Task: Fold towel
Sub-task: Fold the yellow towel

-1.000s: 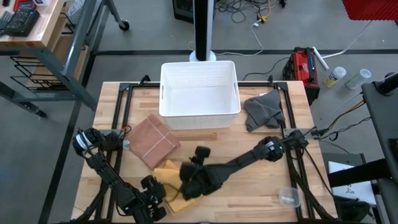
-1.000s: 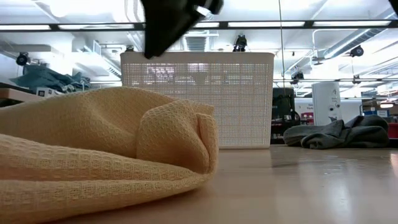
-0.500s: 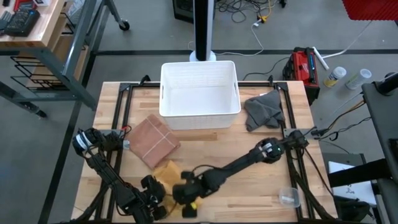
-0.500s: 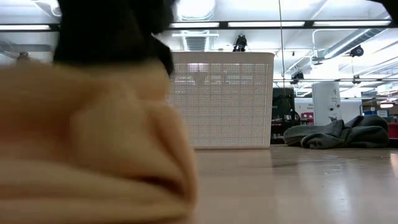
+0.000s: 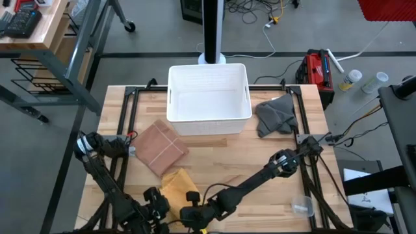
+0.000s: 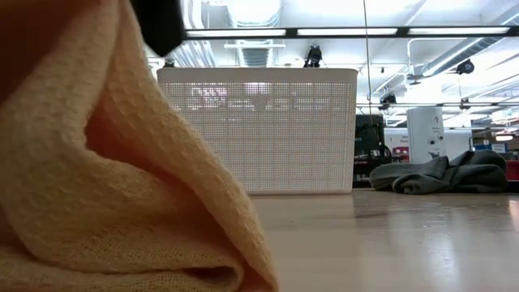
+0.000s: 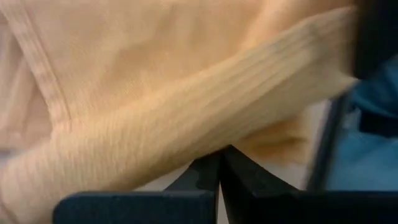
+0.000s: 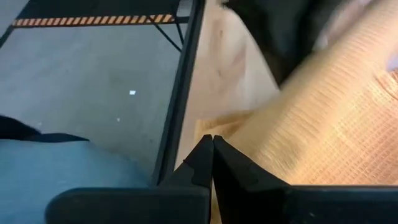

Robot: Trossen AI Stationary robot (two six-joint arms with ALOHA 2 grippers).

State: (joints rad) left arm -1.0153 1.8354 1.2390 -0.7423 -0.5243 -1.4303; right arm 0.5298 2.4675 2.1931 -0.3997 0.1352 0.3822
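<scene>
Towel (image 5: 175, 185): yellow-orange, waffle-weave texture with a ribbed border band, visible in both wrist views. Folded cloth (image 5: 159, 147), at 11 o'clock from the towel: reddish-brown with faint crease lines. Basket (image 5: 208, 117): white, finely perforated walls in a regular grid. Crumpled cloth (image 5: 275, 115), at 3 o'clock from the basket: dark grey. Table (image 5: 260, 149): light wood planks, framed in black rails. Both arms: black. Toolbox (image 5: 316, 68) off the table: red and black.
</scene>
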